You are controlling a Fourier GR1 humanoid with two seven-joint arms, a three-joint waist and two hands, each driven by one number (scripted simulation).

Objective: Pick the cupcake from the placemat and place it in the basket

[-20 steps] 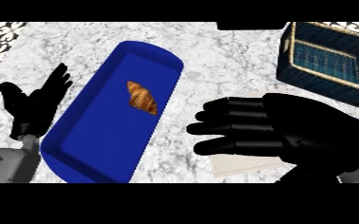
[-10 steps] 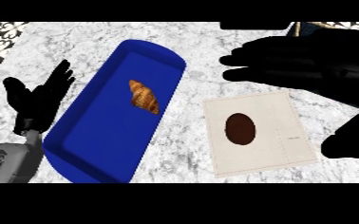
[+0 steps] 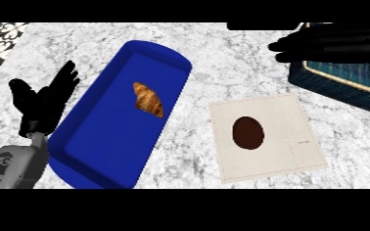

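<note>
The cupcake [image 3: 248, 132], a dark brown oval seen from above, stands on the pale square placemat [image 3: 290, 157] at the lower right. The dark woven basket [image 3: 338, 76] sits at the right edge, beyond the placemat. My right hand [image 3: 325, 44] hovers over the basket's near-left corner at the top right, fingers straight and pointing left, holding nothing. It is well away from the cupcake. My left hand [image 3: 45, 103] rests open at the left edge, fingers up, beside the tray.
A long blue tray [image 3: 101, 144] lies diagonally on the marble counter left of the placemat, with a croissant [image 3: 148, 99] in its middle. A strip of bare counter separates tray and placemat.
My right hand has moved from above the placemat up and to the right, over the basket, uncovering the cupcake. The cupcake and my left hand have stayed put.
</note>
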